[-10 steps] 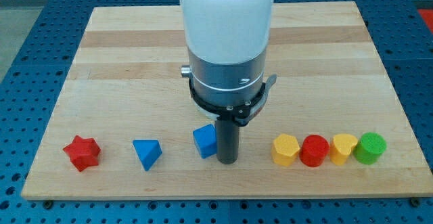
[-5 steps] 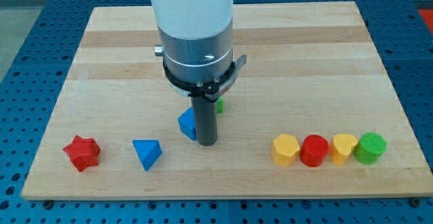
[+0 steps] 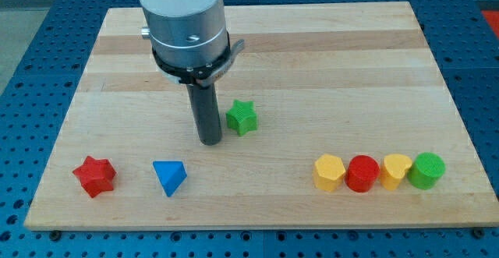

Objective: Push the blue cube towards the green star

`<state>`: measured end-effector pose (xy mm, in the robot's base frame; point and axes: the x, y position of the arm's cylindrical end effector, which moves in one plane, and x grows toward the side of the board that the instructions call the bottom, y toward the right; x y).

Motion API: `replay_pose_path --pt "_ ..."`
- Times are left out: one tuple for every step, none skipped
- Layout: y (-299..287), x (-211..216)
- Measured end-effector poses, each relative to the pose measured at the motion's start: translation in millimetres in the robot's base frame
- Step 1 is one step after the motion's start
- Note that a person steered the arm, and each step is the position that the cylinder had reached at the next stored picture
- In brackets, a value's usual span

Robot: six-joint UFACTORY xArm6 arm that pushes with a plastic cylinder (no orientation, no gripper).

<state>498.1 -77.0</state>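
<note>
The green star (image 3: pixel 242 117) lies on the wooden board (image 3: pixel 351 71), a little left of the middle. My tip (image 3: pixel 209 142) rests on the board just left of the star and slightly lower, with a small gap between them. The blue cube does not show anywhere in the view. The dark rod and the wide arm body (image 3: pixel 185 24) above it cover the board up and left of the star.
A blue triangular block (image 3: pixel 170 177) and a red star (image 3: pixel 94 175) lie near the bottom left. A row of a yellow block (image 3: pixel 329 172), a red cylinder (image 3: pixel 362 173), a yellow block (image 3: pixel 396 171) and a green cylinder (image 3: pixel 426 170) stands at the bottom right.
The arm moved left and up the view, pushing the blue cube on the rod's left side. The cube has gone out of sight and the green star has come into full view.
</note>
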Motion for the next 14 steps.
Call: replay_pose_path --pt "-16 -10" --pt "-30 -16" --pt "-52 -16" --pt "-70 -17" --pt "-70 -26" --pt "-70 -43" --pt "-69 -49" --pt "-64 -49" --pt "-62 -49" --pt "-58 -49" --pt "-55 -49" --pt "-55 -51" --pt "-55 -51" --pt "-55 -51"
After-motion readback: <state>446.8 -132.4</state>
